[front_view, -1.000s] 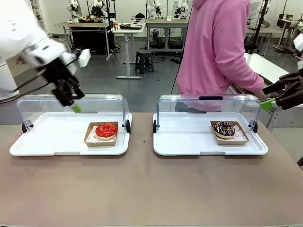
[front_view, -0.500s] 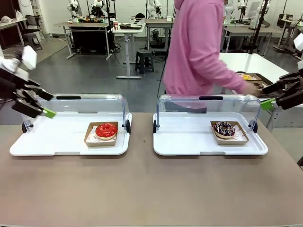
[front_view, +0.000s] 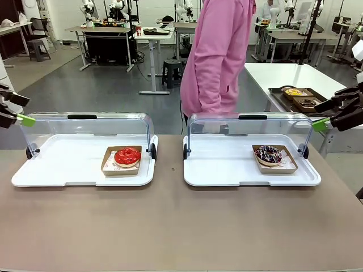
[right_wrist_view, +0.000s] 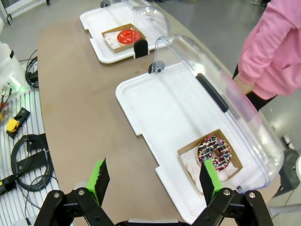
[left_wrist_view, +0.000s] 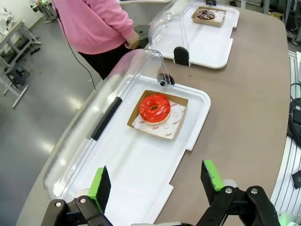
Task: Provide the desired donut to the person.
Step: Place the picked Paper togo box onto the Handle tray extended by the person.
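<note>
Since a second ago your left gripper [front_view: 12,113] has swung away from above the left tray [front_view: 57,170] to the table's left edge, and the person [front_view: 218,56] in pink has stepped from the right toward the middle of the far side. Nearest you lies bare brown table [front_view: 181,226]; beyond it two white trays sit side by side, clear lids [front_view: 85,127] rolled back. The red donut [front_view: 127,156] rests in a brown paper box [front_view: 108,165] at the left tray's right end; the sprinkled donut [front_view: 268,153] rests in its own box at the right tray's right end. Which one is wanted cannot be told yet. Either will likely handle light and soft, its icing quick to smear, so take hold of the stiff box rim, not the pastry. Both sets of jaws stand released and empty: the left wrist view shows green pads [left_wrist_view: 100,181] spread wide above the left tray's near end, the right gripper [front_view: 334,113] hovers past the right tray's far corner, beside its lid. Behind the person, a side table carries a dark tray [front_view: 295,96] with two more donuts.
</note>
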Available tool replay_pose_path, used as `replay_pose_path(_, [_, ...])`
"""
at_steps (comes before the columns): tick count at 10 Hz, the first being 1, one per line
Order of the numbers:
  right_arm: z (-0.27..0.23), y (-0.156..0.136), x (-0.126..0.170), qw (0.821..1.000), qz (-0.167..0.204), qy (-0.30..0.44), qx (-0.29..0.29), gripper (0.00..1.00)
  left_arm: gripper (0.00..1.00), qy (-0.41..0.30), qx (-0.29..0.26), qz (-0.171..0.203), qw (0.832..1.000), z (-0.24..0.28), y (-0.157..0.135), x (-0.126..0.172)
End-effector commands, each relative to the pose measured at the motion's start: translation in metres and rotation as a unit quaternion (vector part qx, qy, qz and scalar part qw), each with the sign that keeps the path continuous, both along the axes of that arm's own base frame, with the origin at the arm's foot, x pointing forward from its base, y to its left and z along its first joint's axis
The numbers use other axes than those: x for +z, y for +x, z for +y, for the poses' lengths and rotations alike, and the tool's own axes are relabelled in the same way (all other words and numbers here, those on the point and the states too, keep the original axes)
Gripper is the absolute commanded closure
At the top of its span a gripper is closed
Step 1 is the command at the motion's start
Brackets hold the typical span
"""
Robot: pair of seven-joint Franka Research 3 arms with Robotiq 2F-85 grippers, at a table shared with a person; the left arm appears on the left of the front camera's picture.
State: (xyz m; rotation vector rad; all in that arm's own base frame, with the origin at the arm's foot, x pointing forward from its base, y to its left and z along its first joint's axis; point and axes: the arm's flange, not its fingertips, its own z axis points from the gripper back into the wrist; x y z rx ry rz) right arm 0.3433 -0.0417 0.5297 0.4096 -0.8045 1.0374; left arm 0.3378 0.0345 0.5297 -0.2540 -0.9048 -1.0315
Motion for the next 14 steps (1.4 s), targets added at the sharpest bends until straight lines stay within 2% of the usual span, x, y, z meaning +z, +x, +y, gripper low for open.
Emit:
replay_pose_path(1, [0.0, 0.0, -0.002, 1.0, 0.0, -0.006, -0.001, 0.0, 0.0, -0.012, -0.004, -0.016, 1.0, -0.003, -0.051, -0.038])
replay_pose_path(6, [0.0, 0.0, -0.002, 1.0, 0.0, -0.006, -0.001, 0.0, 0.0, -0.037, -0.01, -0.045, 0.998, 0.006, -0.048, -0.038])
replay_pose_path(8, [0.0, 0.0, -0.002, 1.0, 0.0, -0.006, -0.001, 0.0, 0.0, -0.023, -0.022, -0.037, 0.999, 0.002, -0.043, -0.036])
replay_pose_path(9, [0.0, 0.0, -0.002, 1.0, 0.0, -0.006, -0.001, 0.0, 0.0, -0.031, -0.003, -0.035, 0.999, 0.018, -0.009, 0.006])
replay_pose_path(14, [0.0, 0.0, -0.002, 1.0, 0.0, -0.006, -0.001, 0.0, 0.0, -0.031, -0.003, -0.035, 0.999, 0.018, -0.009, 0.006])
